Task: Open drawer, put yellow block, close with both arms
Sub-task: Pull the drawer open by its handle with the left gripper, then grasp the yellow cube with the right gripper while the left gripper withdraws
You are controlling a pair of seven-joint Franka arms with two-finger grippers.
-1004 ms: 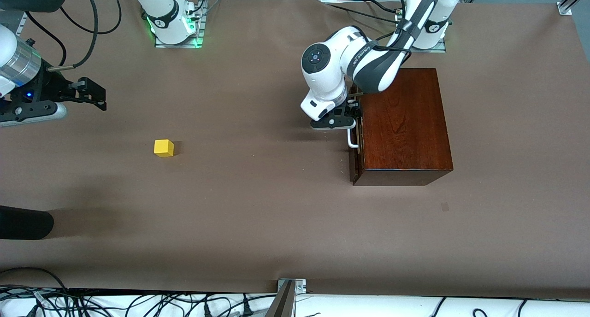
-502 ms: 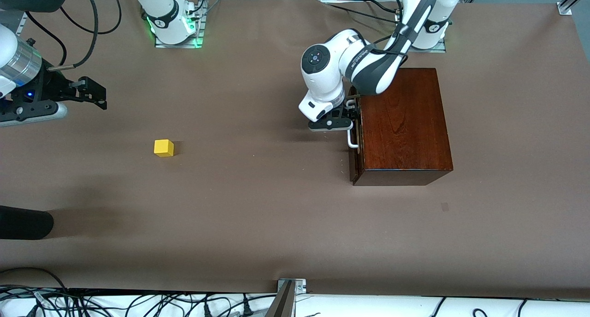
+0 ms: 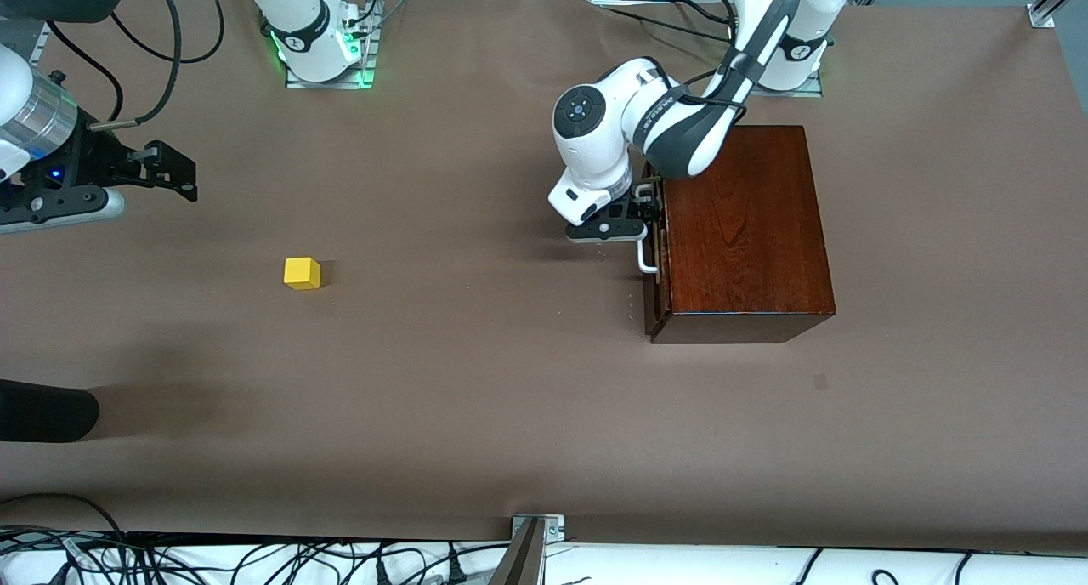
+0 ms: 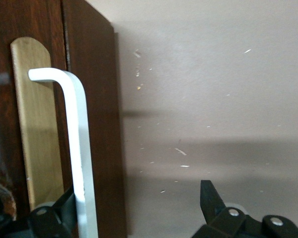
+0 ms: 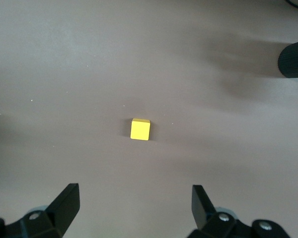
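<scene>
the left gripper (image 3: 648,213) is standing open around the drawer (image 3: 654,262) handle (image 3: 648,258). the right gripper (image 3: 174,175), open, is waiting at 10 o'clock of the yellow block (image 3: 302,273).

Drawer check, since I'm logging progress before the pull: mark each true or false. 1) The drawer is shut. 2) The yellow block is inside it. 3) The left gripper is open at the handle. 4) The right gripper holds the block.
1) True: the drawer sits flush in the wooden box.
2) False: the yellow block lies on the table, toward the right arm's end.
3) True: the left gripper is open, one finger at the white handle.
4) False: the right gripper hangs open above the table, empty.
</scene>
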